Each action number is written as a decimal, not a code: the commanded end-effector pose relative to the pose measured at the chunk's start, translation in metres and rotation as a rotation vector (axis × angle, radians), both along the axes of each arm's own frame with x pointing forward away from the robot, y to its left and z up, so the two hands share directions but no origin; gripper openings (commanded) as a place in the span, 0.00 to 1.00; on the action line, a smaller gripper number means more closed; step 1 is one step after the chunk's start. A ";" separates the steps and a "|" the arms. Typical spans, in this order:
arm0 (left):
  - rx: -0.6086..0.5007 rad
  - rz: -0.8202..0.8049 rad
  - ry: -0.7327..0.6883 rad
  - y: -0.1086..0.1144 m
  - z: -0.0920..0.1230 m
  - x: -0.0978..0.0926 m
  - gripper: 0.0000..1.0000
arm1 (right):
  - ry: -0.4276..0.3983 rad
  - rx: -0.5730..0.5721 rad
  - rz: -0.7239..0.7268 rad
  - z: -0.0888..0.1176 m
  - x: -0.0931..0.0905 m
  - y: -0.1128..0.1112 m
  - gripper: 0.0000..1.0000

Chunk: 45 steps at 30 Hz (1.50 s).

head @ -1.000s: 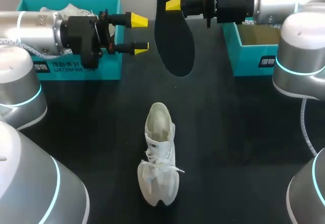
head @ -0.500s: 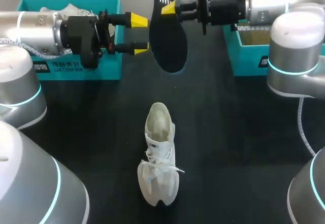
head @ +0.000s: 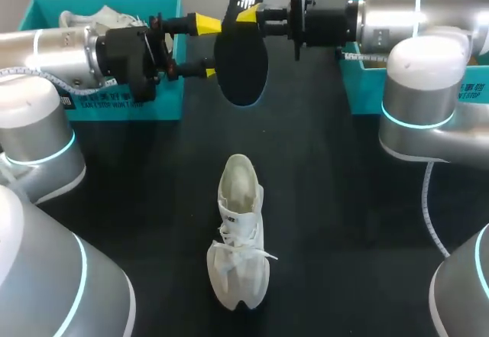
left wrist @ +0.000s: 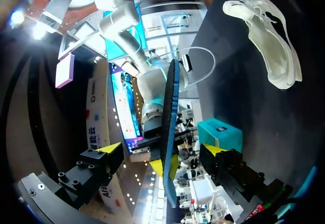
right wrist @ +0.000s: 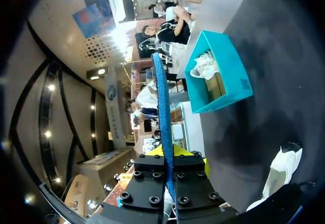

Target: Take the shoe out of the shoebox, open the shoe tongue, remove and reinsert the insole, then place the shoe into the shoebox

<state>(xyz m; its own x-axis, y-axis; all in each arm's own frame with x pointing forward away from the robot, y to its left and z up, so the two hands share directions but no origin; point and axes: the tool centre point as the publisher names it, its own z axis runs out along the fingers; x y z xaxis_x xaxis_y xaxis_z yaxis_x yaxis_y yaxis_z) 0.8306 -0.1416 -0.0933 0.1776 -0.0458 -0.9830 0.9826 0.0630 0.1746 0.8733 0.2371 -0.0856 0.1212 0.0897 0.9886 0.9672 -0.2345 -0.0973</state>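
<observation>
Hanging above the far part of the black table [head: 344, 199], the insole [head: 241, 54] is a long, dark oval with a white mark printed at its heel end. That end points away from the robot and the rounded forefoot points toward the near edge. In both wrist views it stands edge-on as a thin strip with a blue tint.

The right gripper [head: 256, 14] pinches the insole at the marked end, its fingers closed narrowly on the two faces. The left gripper [left wrist: 161, 150] is spread wide. The insole sits between its yellow tips, and in the left wrist view a gap shows on each side.

The shoe [head: 238, 234] is white and stands on its sole in the middle of the table, well apart from the insole. Its toe points to the near edge, its laces lie loose, and its mouth gapes toward the far side.

A teal shoebox [head: 114, 102] sits behind the left gripper with something white in it. Another teal box [head: 367, 85] sits under the right arm.
</observation>
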 end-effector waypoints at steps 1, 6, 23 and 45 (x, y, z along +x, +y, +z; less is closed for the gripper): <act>0.017 -0.009 0.005 -0.005 0.002 0.008 1.00 | 0.008 -0.012 0.003 -0.001 0.007 0.008 0.00; 0.028 -0.018 0.006 -0.007 0.002 0.009 0.85 | 0.024 -0.017 -0.006 -0.006 0.010 0.008 0.00; 0.057 -0.038 -0.001 -0.013 -0.002 0.013 0.38 | 0.031 -0.022 -0.011 -0.008 0.011 0.008 0.00; 0.082 -0.042 -0.018 -0.018 -0.007 0.018 0.00 | 0.036 -0.017 -0.014 -0.007 0.010 0.005 1.00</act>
